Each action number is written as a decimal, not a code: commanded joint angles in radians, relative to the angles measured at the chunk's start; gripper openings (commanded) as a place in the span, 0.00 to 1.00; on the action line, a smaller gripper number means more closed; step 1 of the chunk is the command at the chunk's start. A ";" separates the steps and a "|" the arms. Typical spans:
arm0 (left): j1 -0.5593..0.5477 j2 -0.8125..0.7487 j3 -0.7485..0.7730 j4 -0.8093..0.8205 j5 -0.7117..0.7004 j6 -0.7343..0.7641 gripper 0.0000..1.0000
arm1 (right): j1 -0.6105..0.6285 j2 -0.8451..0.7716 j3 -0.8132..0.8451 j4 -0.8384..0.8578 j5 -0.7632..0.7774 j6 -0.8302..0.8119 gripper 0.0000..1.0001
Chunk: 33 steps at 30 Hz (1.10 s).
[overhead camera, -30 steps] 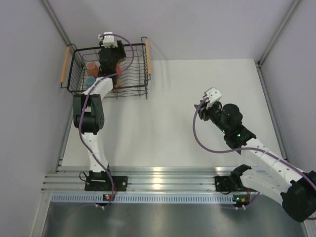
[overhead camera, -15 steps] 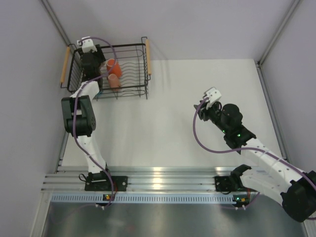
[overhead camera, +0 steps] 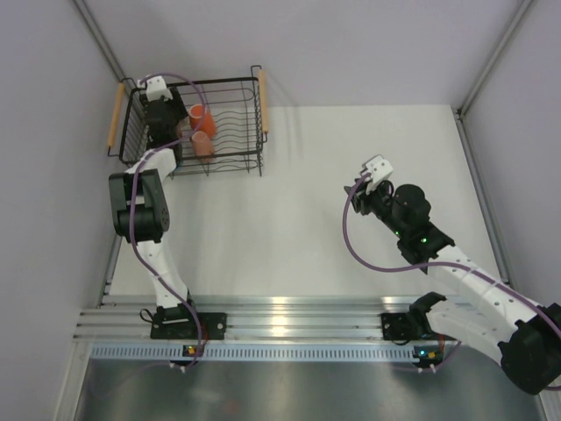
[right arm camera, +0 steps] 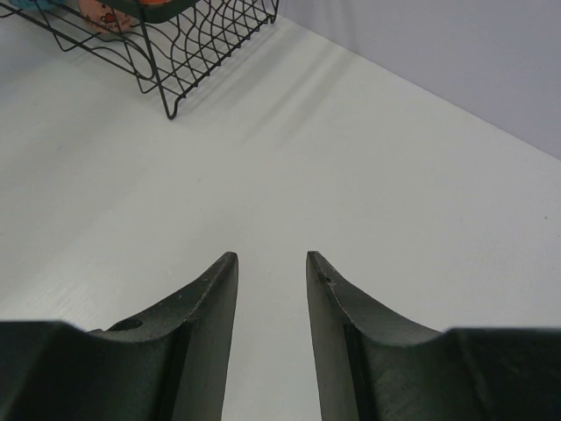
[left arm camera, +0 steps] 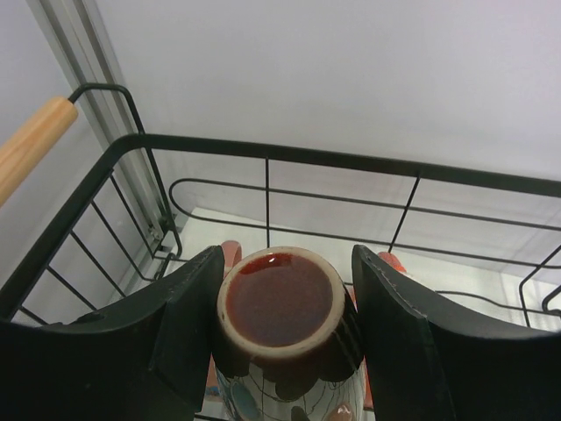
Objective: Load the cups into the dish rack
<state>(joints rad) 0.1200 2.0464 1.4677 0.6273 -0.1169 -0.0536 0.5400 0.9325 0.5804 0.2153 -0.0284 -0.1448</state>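
1. Swung from mid-rack toward the far left corner of the dish rack [overhead camera: 237,81] within the last second, the left pincer [left arm camera: 286,263] is shown almost settled. Little is changed over the final half of that second.
2. Clamped between its fingers [left arm camera: 188,324], the dark mug [left arm camera: 280,303] is held inside the rack's wire walls. Its base is turned up and its mouth down, so its long axis is judged to run roughly across the fingers.
3. Ahead of the fingertips only the rack's far wall is seen, and a wooden handle [left arm camera: 31,145] is seen up and to the pincer's left. The release is judged to turn on the gap beneath the mug, which is not shown.
4. To the pincer's right, an orange mug [overhead camera: 199,114] and a salmon mug [overhead camera: 203,146] are seen already loaded. Two pink slivers are glimpsed just beyond the dark mug.
5. The right pincer [right arm camera: 270,256] is held with jaws apart and nothing between them, over the table [right arm camera: 394,175] and well apart from the rack. The left arm is plainly the nearer.
6. The dark mug's mouth is cut off at the wrist view's lower edge, and its handle is not seen. From above the mug is hidden under the wrist. A light-blue mug can be made out in the rack at the right wrist view's upper left corner.
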 commanded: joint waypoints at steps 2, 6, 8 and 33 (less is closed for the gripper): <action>0.006 -0.025 -0.010 0.112 0.011 -0.011 0.00 | -0.014 0.002 0.012 0.025 -0.013 0.014 0.38; 0.006 0.007 0.005 0.111 0.028 -0.023 0.00 | -0.014 0.000 0.010 0.024 -0.013 0.014 0.38; 0.006 0.030 0.017 0.112 0.028 -0.031 0.00 | -0.014 0.002 0.012 0.021 -0.008 0.013 0.38; 0.007 0.158 0.079 0.126 -0.009 0.024 0.00 | -0.018 0.063 0.018 0.029 -0.011 0.013 0.37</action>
<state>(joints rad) 0.1215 2.2021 1.5082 0.6735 -0.1139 -0.0532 0.5388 0.9920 0.5804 0.2085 -0.0277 -0.1448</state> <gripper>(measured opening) 0.634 0.373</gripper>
